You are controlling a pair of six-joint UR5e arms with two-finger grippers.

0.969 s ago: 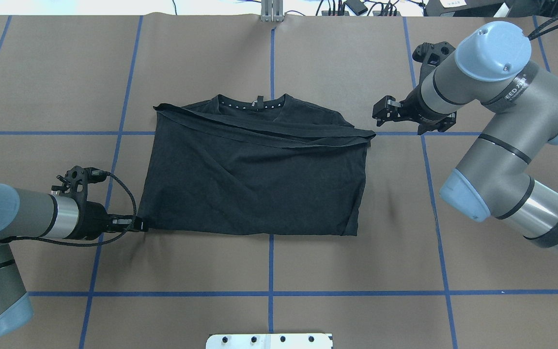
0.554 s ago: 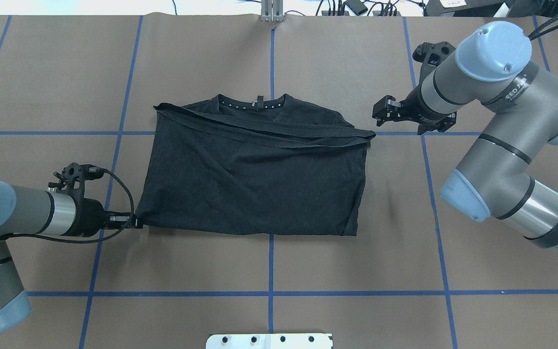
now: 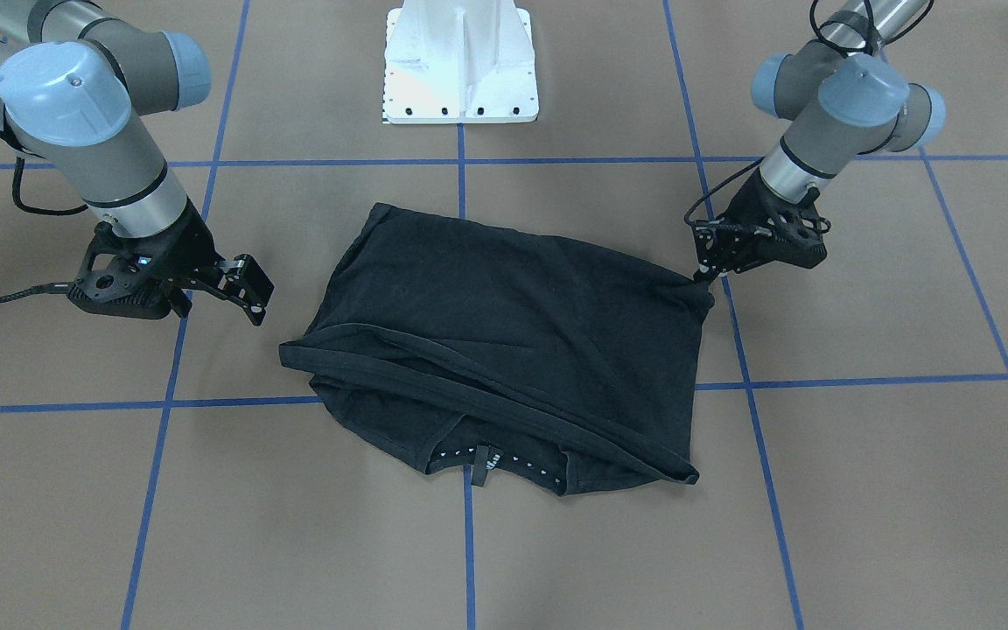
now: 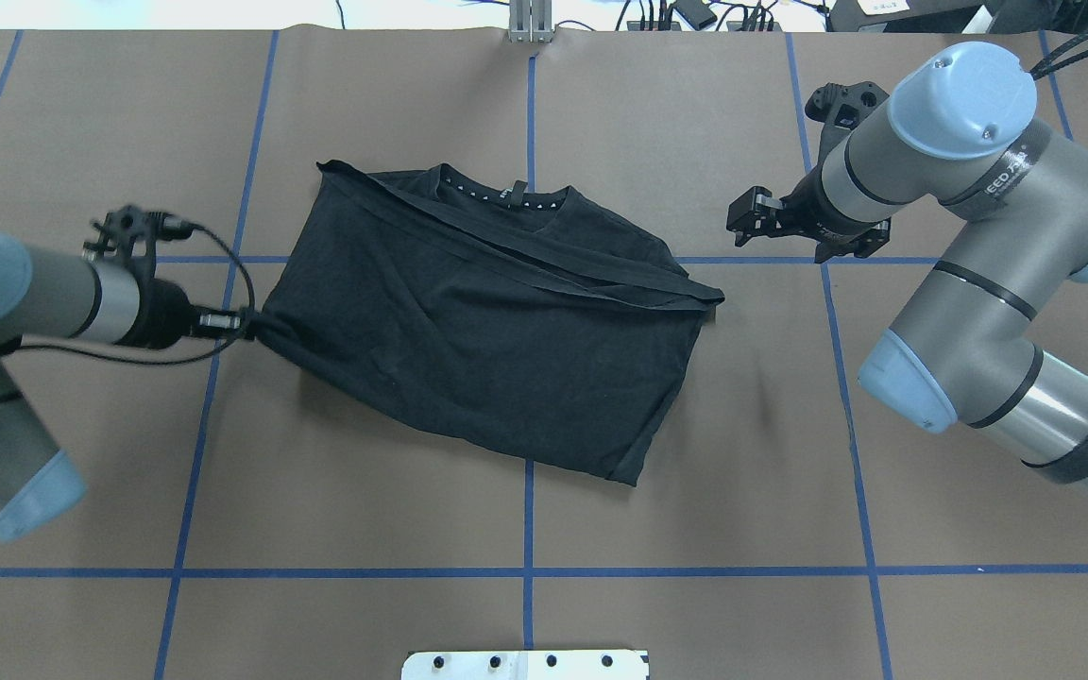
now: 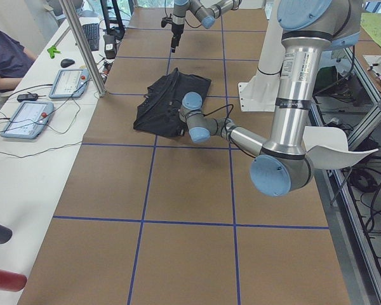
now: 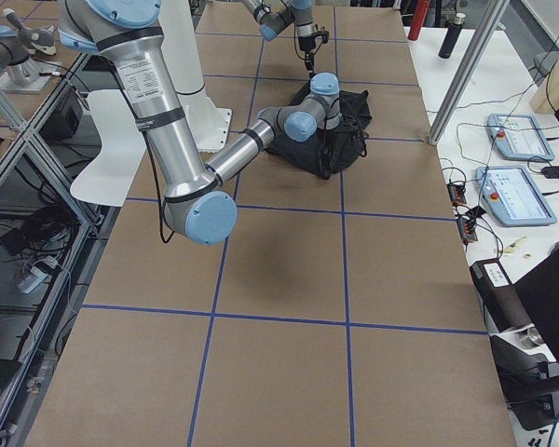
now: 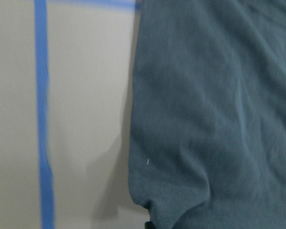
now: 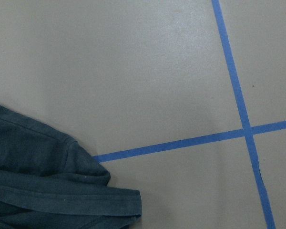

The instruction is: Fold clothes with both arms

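On the counter [image 4: 365, 529], the T-shirt [image 4: 487, 340] lies skewed, long axis arm to arm. Left hand [image 4: 246, 323] grips its left corner; right hand [image 4: 740, 220], wide and empty, hangs just off the opposite tip.

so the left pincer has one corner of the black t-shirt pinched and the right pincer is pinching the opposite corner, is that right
Not quite. The left pincer does have a corner of the black T-shirt pinched, but the right pincer is pinching nothing. It hangs open beside the shirt, with a gap between it and the nearest fold. The overhead exterior view shows this.
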